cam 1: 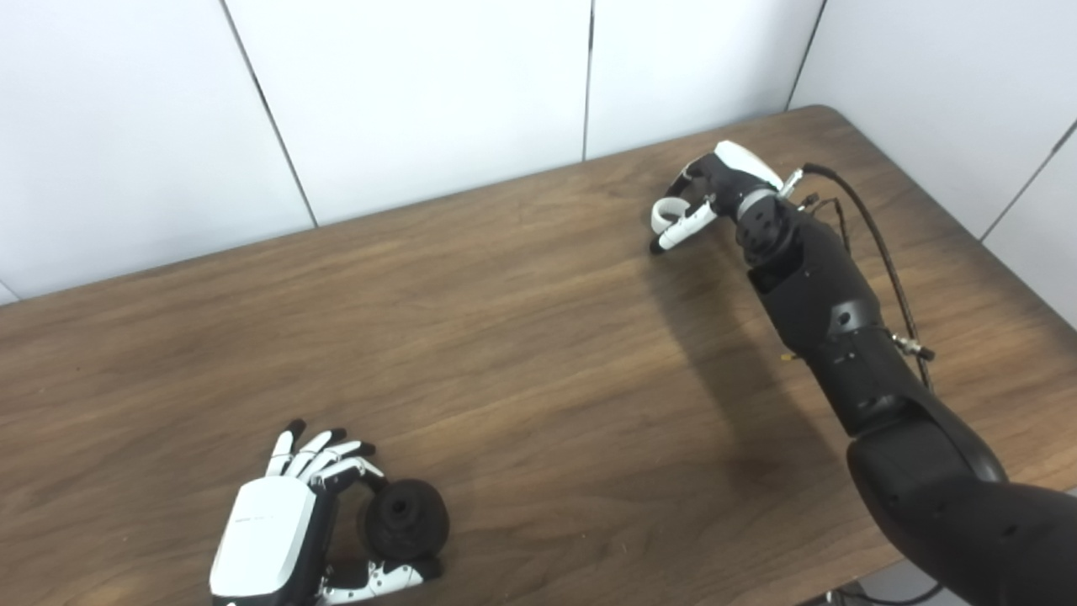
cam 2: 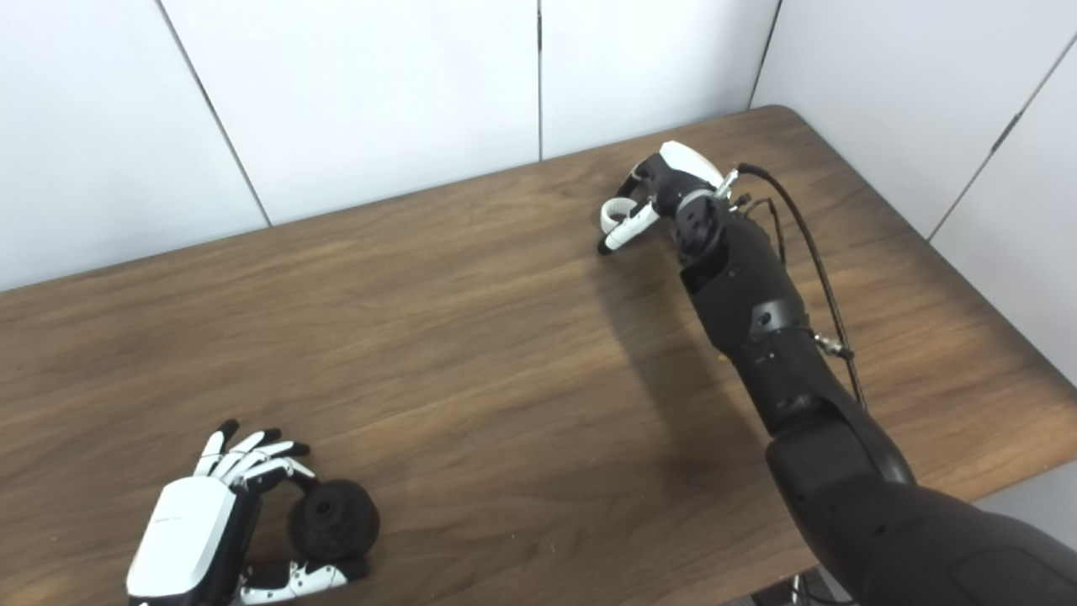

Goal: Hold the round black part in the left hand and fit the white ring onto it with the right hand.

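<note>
The round black part (cam 1: 405,518) lies on the wooden table (cam 1: 522,337) near the front left edge. My left hand (cam 1: 278,526) is beside it on its left: one bent finger touches its top and the thumb (cam 1: 383,577) presses its near side, while the other fingers stretch out straight. At the far right of the table my right hand (cam 1: 711,187) curls over the white ring (cam 1: 661,214). The ring shows between the curled fingers and the thumb (cam 1: 686,225). Whether it is off the table I cannot tell.
White wall panels (cam 1: 421,101) stand right behind the table's far edge and along its right side. A black cable (cam 1: 883,252) runs along the right forearm. The table's front right corner edge (cam 1: 1043,480) is close to the right upper arm.
</note>
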